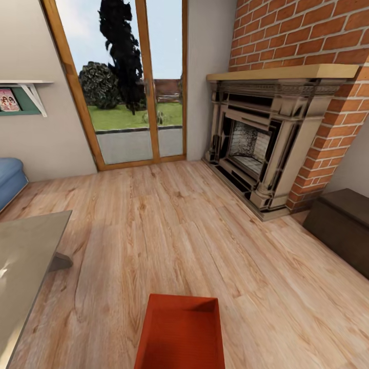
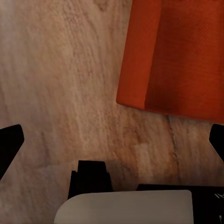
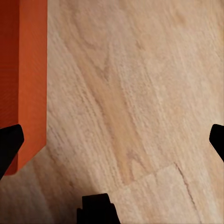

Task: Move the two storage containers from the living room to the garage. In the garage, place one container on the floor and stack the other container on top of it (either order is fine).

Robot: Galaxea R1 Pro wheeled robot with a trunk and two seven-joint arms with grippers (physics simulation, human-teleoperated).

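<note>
One orange-red open-top storage container (image 1: 180, 333) sits on the light wood plank floor (image 1: 169, 230) of the living room, at the bottom centre of the head view. The left wrist view looks down on the container's (image 2: 175, 56) wall and corner. My left gripper (image 2: 112, 140) is open, its black fingertips (image 2: 9, 144) spread wide above bare planks beside the bin. In the right wrist view the same kind of orange-red wall (image 3: 23, 79) runs along one edge. My right gripper (image 3: 112, 140) is open too, over bare wood. A second container is out of view.
A red-brick fireplace (image 1: 266, 138) stands at the right, with a low dark bench (image 1: 341, 225) beyond it. A glass-topped table (image 1: 25, 266) fills the lower left and a blue sofa (image 1: 10, 179) sits behind it. Glass doors (image 1: 128, 82) face the garden.
</note>
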